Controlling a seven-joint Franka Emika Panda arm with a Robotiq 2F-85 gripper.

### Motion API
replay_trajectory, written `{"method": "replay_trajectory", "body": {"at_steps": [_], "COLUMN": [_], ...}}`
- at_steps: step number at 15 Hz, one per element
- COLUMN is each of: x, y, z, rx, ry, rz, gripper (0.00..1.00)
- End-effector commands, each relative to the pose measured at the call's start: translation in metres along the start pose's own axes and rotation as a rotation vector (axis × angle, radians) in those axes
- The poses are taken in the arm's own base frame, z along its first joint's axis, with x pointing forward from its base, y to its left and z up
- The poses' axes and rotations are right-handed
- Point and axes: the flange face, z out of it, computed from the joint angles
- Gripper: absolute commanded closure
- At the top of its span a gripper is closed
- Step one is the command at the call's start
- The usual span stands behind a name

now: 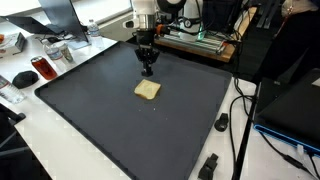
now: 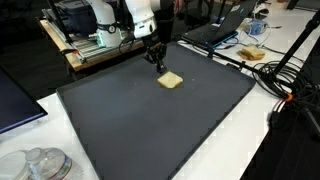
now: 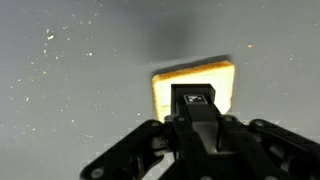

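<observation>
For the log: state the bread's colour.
The bread is pale cream with a tan crust; wrist view shows it best.

Wide open mat [image 1: 90, 120] around the bread slice [image 1: 147, 90]; equipment rack [image 1: 195, 42] crowds its far edge

- In the wrist view the shut jaws hide the near edge of the toast slice [image 3: 192, 72], and the bottom edge cuts off their linkage.
- In both exterior views the jaws are too small to tell whether their tips touch the dark mat [image 1: 90, 110].
- The bottom edge cuts off the mat's near end in both exterior views.
- A red object [image 1: 41, 68] on the bench is too small to identify.
</observation>
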Motion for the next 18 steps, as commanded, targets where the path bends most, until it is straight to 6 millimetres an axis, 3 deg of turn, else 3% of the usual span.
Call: {"method": "replay_trajectory", "body": {"at_steps": [1, 8, 12, 18], "x": [-0.012, -0.002, 0.018, 0.065], "y": [-0.02, -0.048, -0.06, -0.091], "z": [-0.006, -0.012, -0.02, -0.037], "rx": [-0.034, -0.062, -0.099, -0.118], "ry": [-0.002, -0.027, -0.074, -0.193], "rz": [-0.012, -0.063, -0.099, -0.14], "gripper": [0.94, 0.94, 0.94, 0.94]}}
